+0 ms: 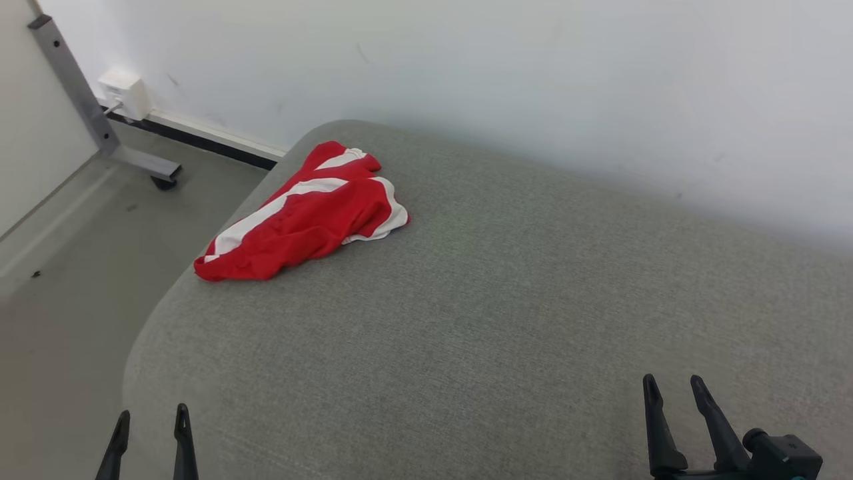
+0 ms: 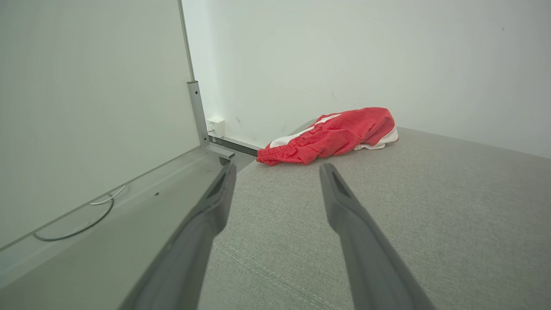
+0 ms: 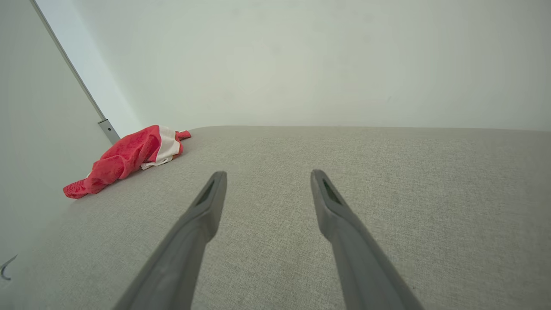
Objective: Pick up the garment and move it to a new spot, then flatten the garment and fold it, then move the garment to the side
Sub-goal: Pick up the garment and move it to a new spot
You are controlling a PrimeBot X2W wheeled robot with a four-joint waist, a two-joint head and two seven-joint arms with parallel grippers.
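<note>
Found garment (image 1: 300, 217) upper left on cushion (image 1: 500, 300), long axis slanting lower left to upper right, nearer left gripper (image 1: 152, 413) than right gripper (image 1: 670, 383); recorded both spread apart, empty.

Matt woven grey cushion (image 1: 506, 320)

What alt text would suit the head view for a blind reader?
A crumpled red-and-white garment lies near the far left corner of a grey cushioned surface beside a white wall. The robot's two pairs of dark jaws stand open at the bottom corners.
</note>
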